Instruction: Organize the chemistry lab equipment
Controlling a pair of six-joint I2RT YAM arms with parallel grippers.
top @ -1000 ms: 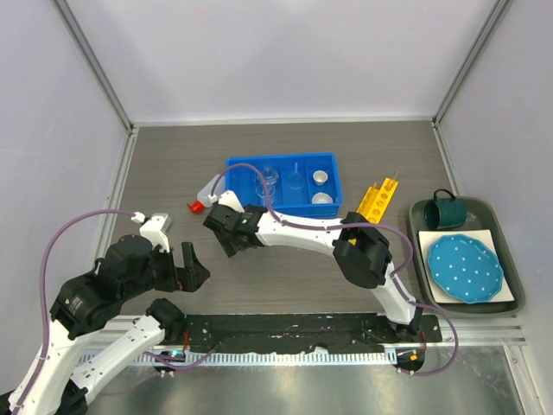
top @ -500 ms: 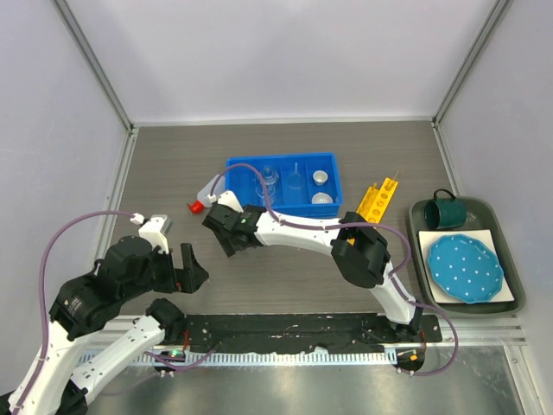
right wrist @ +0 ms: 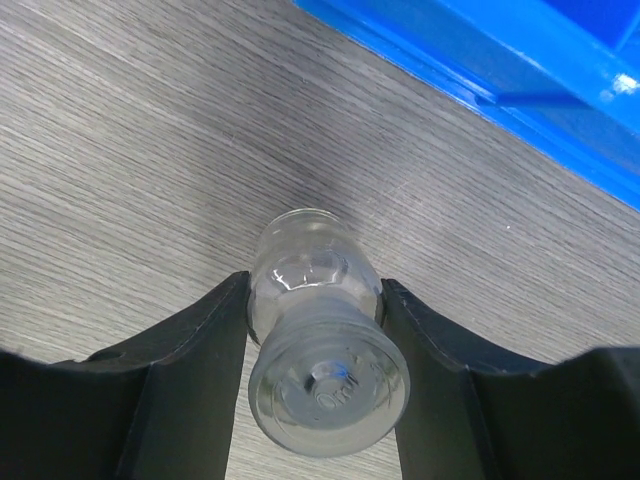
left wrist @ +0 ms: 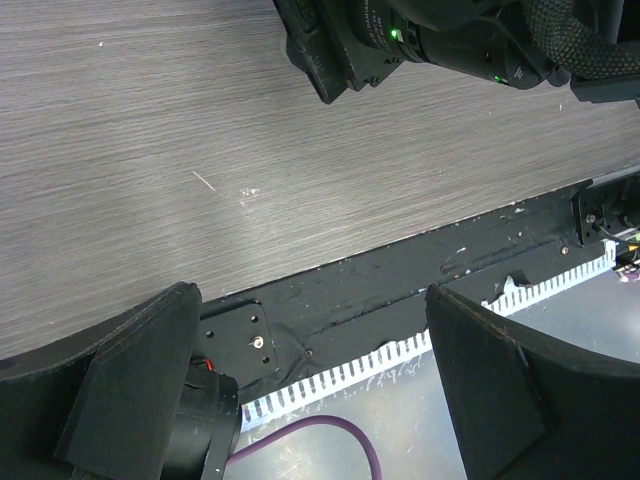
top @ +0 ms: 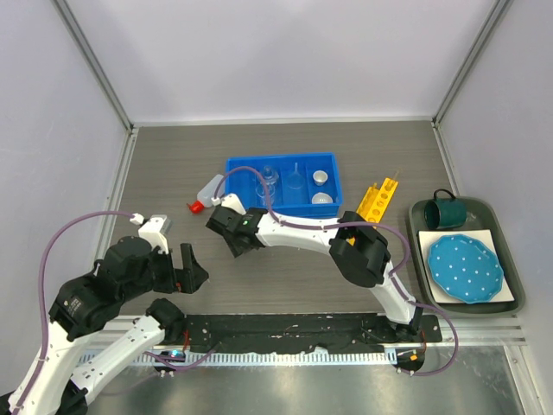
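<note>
The small clear glass flask looks light, rigid, slick and breakable, so a gentle squeeze at its narrow waist, where the walls curve in, is probably the safest hold. The right gripper pinches it there, one finger pressed on each side, with the moulded end facing the wrist camera. It sits left of the bench's middle, just off the near-left corner of the blue tray. Nearer the front-left corner, the left gripper hangs empty with its fingers spread.

A teal mug stands on a dark grey rectangular tray, behind a blue white-dotted plate on a white square mat.
</note>
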